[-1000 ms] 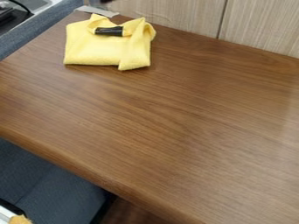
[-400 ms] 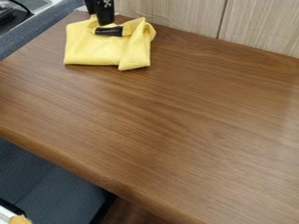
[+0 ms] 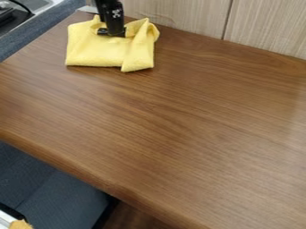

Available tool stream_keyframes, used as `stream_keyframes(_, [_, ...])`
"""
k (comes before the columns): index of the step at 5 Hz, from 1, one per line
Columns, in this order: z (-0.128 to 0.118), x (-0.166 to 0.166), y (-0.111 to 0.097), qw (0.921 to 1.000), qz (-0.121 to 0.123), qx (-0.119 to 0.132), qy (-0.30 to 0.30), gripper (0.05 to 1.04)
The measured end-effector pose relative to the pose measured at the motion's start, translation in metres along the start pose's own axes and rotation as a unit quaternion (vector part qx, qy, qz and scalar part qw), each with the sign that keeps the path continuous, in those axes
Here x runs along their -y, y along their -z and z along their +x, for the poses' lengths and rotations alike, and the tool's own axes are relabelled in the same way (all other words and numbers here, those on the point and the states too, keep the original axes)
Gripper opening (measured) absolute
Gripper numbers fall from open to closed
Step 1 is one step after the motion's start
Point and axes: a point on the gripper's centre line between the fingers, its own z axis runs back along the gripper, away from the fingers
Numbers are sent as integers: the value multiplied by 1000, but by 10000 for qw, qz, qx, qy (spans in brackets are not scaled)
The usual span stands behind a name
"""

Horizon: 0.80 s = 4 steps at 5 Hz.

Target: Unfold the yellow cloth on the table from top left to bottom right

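Note:
The black gripper (image 3: 113,32) hangs down from the top edge over the upper part of the yellow cloth (image 3: 95,51). Its lower end overlaps a small black object on the cloth, and I cannot tell whether they touch. Folded into a rough square, the cloth lies at the table's upper left, its top edge bunched and a folded strip running down its right side.
The brown wooden table (image 3: 179,120) spans most of the view. A pale panelled wall (image 3: 179,15) borders its back edge. Blue-grey upholstery (image 3: 42,188) lies below the table's front left edge.
From beyond the top edge, the gripper has come down into view and shifted slightly right, onto the cloth's upper part. The cloth has not moved.

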Motion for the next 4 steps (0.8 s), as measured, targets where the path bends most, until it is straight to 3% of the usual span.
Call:
stream_keyframes(1, [3, 6, 13, 9995, -10, -45, 305, 931])
stream_keyframes(3, [2, 4, 13, 9996, 89, -124, 233, 350])
stream_keyframes(4, [1, 3, 13, 9997, 111, -130, 161, 157])
